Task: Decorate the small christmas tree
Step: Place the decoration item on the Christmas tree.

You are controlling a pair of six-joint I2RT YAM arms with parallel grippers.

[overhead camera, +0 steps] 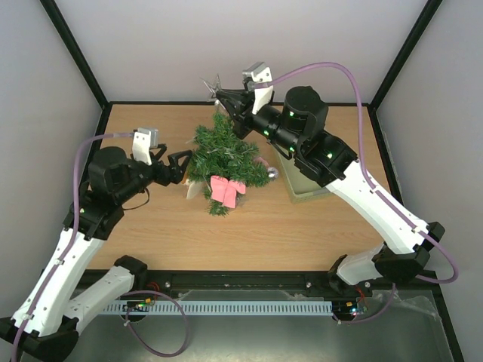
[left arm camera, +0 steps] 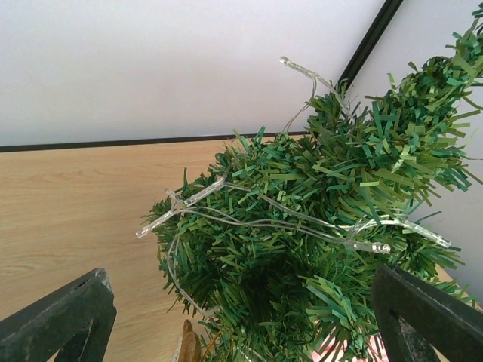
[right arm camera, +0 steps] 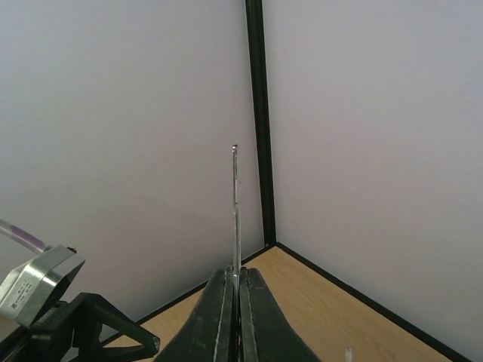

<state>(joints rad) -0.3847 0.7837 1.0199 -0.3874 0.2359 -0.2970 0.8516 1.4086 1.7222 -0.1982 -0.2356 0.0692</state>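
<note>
Now | left hand (overhead camera: 179, 162): spread wide, empty, beside small christmas tree (overhead camera: 226, 154) | right hand (overhead camera: 225, 98): clenched on silver star (overhead camera: 213, 84) near tree's tip

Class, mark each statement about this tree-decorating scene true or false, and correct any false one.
1. The right fingers are shut on a thin silver star. True.
2. The left fingers are clamped on the small christmas tree. False: they stand open beside it, gripping nothing.
3. A pink bow sits on the tree. True.
4. The tree carries no lights. False: a string of clear lights runs over its branches.
5. The pale green basket stands left of the tree. False: it is to the right of the tree, under the right arm.
</note>
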